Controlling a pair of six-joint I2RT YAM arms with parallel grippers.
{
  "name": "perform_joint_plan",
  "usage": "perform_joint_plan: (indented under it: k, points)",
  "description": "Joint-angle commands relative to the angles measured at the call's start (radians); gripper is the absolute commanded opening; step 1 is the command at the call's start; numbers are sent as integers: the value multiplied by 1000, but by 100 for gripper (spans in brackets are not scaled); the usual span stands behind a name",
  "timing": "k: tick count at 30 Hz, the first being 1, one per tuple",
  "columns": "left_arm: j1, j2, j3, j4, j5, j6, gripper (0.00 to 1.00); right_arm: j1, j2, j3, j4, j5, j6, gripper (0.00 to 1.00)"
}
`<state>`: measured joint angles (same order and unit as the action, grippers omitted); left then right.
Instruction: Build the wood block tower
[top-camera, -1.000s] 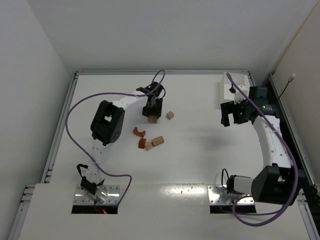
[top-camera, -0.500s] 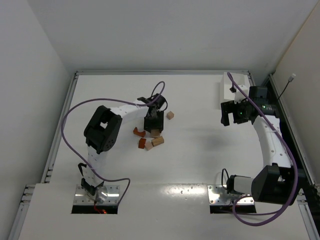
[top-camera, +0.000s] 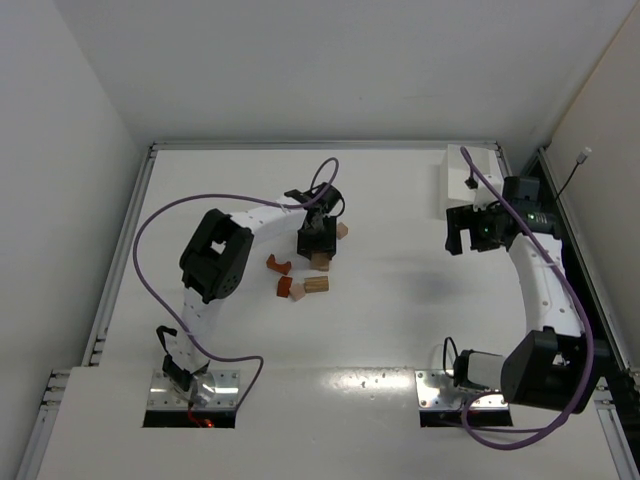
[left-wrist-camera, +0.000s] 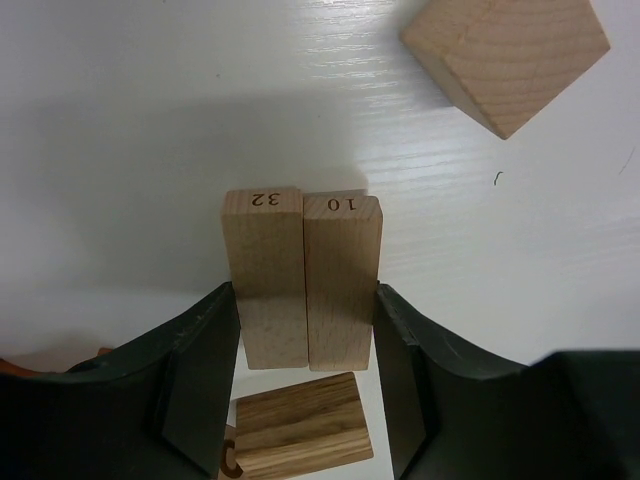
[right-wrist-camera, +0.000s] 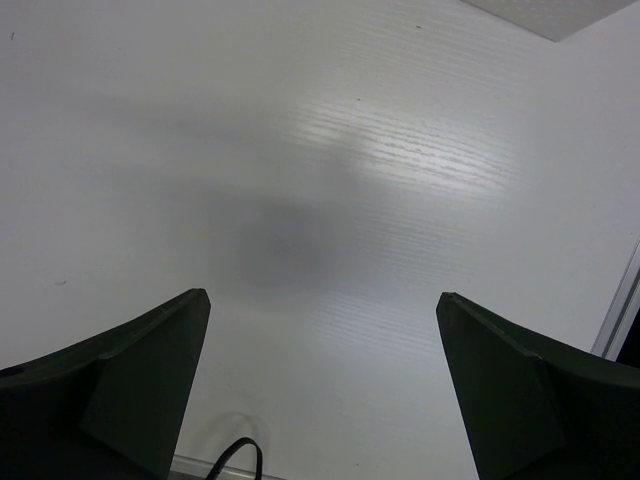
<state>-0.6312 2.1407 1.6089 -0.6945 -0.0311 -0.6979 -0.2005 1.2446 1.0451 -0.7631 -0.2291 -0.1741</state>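
1. Two pale wood blocks (left-wrist-camera: 340, 280), nos. 32 & 10, lie side by side, touching, mid-table. They are pinched betw. the left gripper (left-wrist-camera: 303, 290) fingers, prob. to place as one layer.
2. Loose pieces: cube (left-wrist-camera: 505, 55) just beyond, arch (top-camera: 277, 265) near.
3. Right gripper (right-wrist-camera: 322, 300): spread wide, holding nothing.
4. White box (top-camera: 470, 175), far right corner: contents not discernible.

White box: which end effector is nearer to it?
Right. The right end effector hangs open just in front of the white box; the left end effector is far to its left, shut on two blocks.
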Motion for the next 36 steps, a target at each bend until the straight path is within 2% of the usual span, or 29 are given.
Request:
perform_joint_plan:
  k: [1,4,5,6,9,15,19,21,23,29,32,34,36]
  points:
    - [11,22,20,-10,-35,-20,0,-14,-31,-2,10,-22,19,95]
    - [11,22,2,-10,-49,-20,0,-14,-31,-2,10,-22,19,95]
    - [11,22,2,-10,-58,-20,7,-14,-31,-2,10,-32,19,95]
    - [11,22,2,-10,-58,-20,22,-14,-31,-2,10,-32,19,95]
    - [11,22,2,-10,-58,-9,51,-14,-31,-2,10,-32,19,95]
    - [11,31,11,9,-44,14,58,-14,-31,-2,10,-32,19,95]
    - [11,31,29,9,-13,34,79,-14,-31,-2,10,-32,19,95]
    - [11,1,29,9,-13,44,84,-14,-31,-2,10,-32,19,95]
    - [11,-28,40,9,-1,78,87,-14,-31,-2,10,-32,10,95]
    - [1,-207,63,30,-33,179,87,16,-60,-2,10,-88,-70,95]
    - [1,-315,92,21,-159,279,87,100,-50,33,10,-111,-126,92]
    - [48,-373,92,30,-190,316,87,154,-22,72,10,-111,-149,92]
    - [103,-418,92,30,-144,362,96,254,30,98,21,-79,-189,92]
